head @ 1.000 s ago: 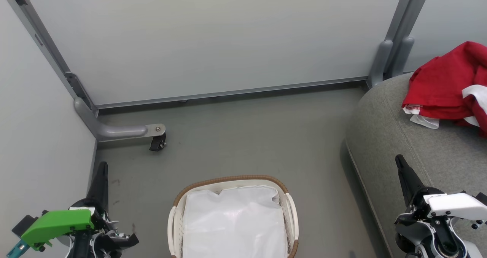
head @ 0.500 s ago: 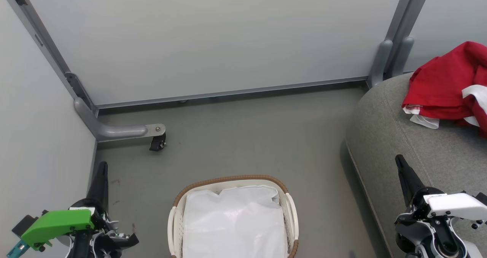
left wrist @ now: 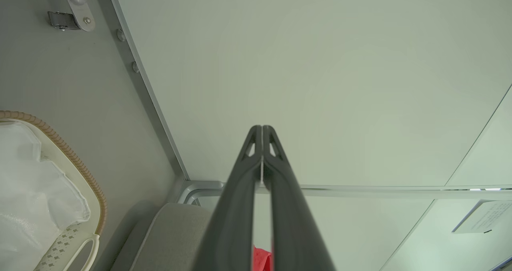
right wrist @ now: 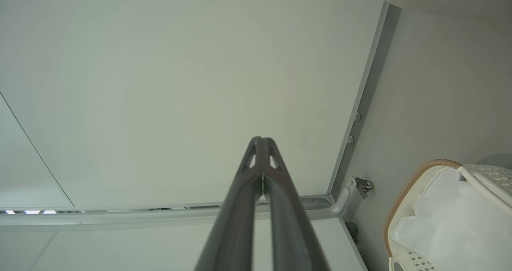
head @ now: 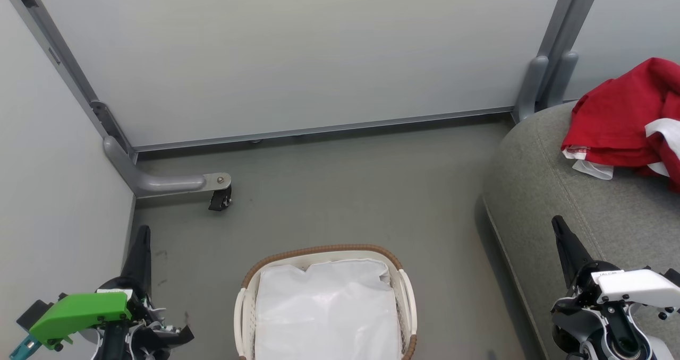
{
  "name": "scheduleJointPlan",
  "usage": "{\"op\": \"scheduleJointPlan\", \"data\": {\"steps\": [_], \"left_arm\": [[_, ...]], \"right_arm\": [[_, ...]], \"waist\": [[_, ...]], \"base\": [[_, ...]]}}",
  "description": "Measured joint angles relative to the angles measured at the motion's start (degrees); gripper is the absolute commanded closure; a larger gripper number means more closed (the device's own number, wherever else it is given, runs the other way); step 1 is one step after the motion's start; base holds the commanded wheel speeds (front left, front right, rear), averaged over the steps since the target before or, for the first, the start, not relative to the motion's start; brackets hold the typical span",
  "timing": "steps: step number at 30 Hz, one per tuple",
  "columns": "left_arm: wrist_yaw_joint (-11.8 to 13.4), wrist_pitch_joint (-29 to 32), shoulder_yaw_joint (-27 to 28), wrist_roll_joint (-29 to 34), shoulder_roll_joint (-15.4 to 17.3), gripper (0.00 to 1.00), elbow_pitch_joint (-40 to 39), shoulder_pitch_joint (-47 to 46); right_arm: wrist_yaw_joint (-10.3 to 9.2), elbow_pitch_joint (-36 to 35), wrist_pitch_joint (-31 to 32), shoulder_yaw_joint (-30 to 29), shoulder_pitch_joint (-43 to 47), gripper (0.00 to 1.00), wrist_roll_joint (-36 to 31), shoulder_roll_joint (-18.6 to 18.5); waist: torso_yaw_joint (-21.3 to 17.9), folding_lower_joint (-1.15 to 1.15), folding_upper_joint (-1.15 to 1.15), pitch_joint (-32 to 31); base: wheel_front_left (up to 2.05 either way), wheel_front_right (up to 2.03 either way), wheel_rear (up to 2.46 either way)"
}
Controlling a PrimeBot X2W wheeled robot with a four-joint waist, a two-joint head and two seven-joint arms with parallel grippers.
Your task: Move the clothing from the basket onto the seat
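Observation:
The white basket [head: 405, 288] with a brown woven rim stands on the floor at the bottom middle of the head view, and inside it I see just its white liner [head: 326, 309]. Red and white clothing [head: 624, 118] lies crumpled on the grey seat [head: 558, 190] at the right. My left gripper [head: 142, 232] rests shut at the lower left, holding nothing. My right gripper [head: 558, 224] is shut and holding nothing at the lower right, over the seat's front edge. Both wrist views show shut fingertips, left gripper [left wrist: 262, 128] and right gripper [right wrist: 261, 139], pointing at a pale wall panel.
Pale partition panels [head: 297, 52] close off the back and left. A grey partition foot with a black caster [head: 219, 199] juts onto the floor at the left. Another grey post foot [head: 534, 86] stands behind the seat. Grey floor [head: 345, 190] lies between the basket and the panels.

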Motion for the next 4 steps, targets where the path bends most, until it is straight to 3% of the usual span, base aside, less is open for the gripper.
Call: {"op": "scheduleJointPlan", "data": {"steps": [4], "left_arm": [[0.00,0.00,0.00,0.00,0.00,1.00,0.00,0.00]], "right_arm": [[0.00,0.00,0.00,0.00,0.00,1.00,0.00,0.00]], "waist": [[0.00,0.00,0.00,0.00]], "base": [[0.00,0.00,0.00]]}}
